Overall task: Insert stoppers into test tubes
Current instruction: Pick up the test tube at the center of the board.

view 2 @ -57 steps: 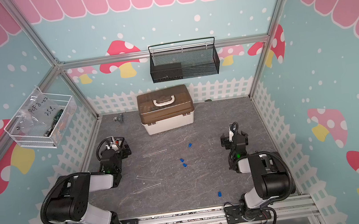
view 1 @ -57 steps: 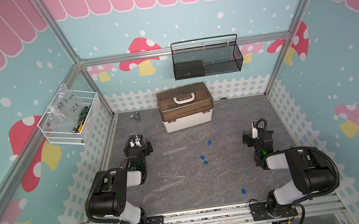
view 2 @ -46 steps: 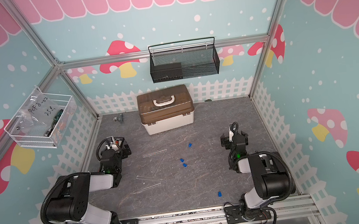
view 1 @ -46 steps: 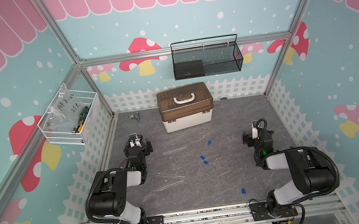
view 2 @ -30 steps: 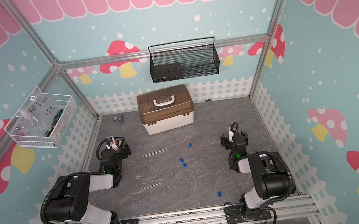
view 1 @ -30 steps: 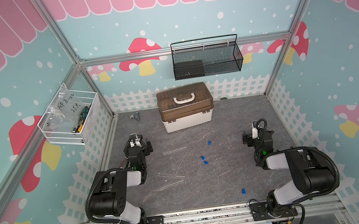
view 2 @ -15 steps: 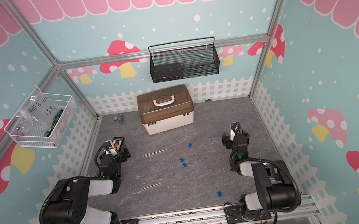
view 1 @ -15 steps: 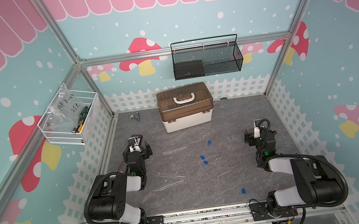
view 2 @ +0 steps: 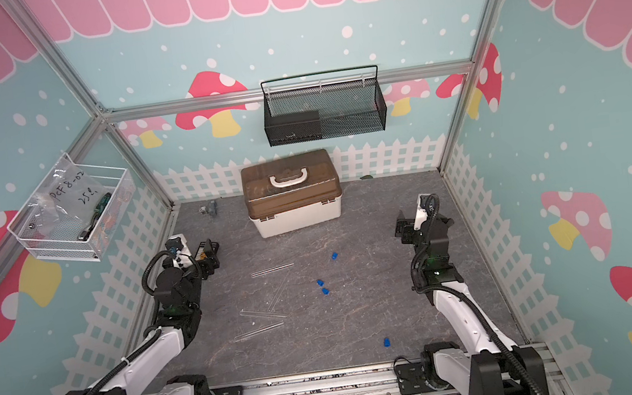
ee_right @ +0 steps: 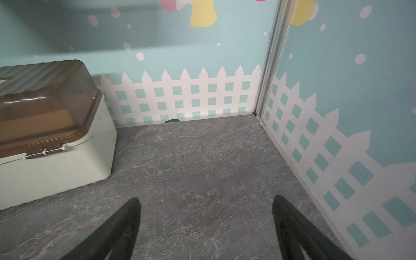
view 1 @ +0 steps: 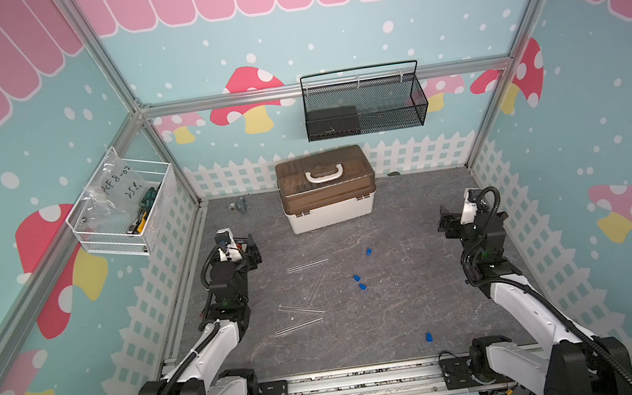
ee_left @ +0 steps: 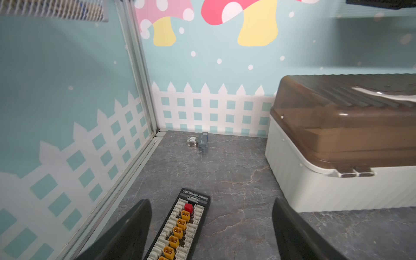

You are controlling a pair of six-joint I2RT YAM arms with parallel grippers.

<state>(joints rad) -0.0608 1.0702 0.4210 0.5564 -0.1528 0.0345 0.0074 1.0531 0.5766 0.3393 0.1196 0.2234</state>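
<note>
Several clear test tubes lie loose on the grey floor left of centre, in both top views: [view 1: 307,265], [view 1: 301,309], [view 2: 259,331]. Several small blue stoppers are scattered to their right, with a pair [view 1: 359,282] at mid-floor, one [view 1: 368,251] farther back and one [view 2: 386,342] near the front rail. My left gripper [view 1: 249,247] [ee_left: 211,202] hovers by the left wall, open and empty, well left of the tubes. My right gripper [view 1: 449,225] [ee_right: 206,199] hovers by the right wall, open over bare floor. Neither wrist view shows a tube or a stopper.
A black board with yellow connectors [ee_left: 180,229] lies on the floor under the left gripper. A brown-lidded toolbox [view 1: 325,189] stands at the back centre, with a small grey part [view 1: 239,204] to its left. A black mesh basket [view 1: 364,106] and a white wire basket [view 1: 123,210] hang on the walls.
Both arms have unfolded and lifted, carrying the grippers up and a little toward the back wall. Tubes and stoppers have not moved.
</note>
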